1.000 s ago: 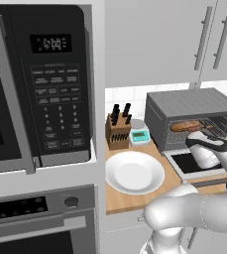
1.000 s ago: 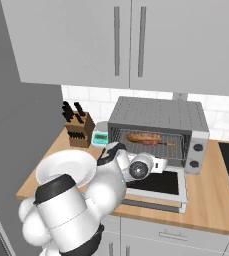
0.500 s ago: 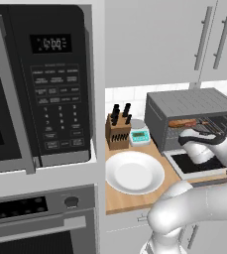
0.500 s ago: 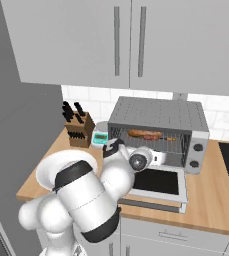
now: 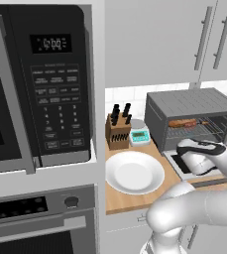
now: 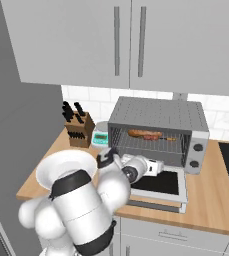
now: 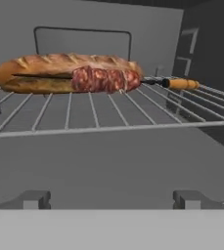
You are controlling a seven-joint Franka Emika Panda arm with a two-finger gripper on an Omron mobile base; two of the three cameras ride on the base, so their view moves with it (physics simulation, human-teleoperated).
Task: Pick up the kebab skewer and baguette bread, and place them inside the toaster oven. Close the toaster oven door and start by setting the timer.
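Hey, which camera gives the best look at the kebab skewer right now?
The hand view: the kebab skewer lies close up on the wire rack, in front of the baguette bread. Both base views show it small and distant, merging with the loaf inside the toaster oven.

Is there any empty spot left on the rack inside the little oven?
Yes. The wire rack is bare in front of the baguette and skewer, which lie close together toward the back. The open pincer faces that free strip.
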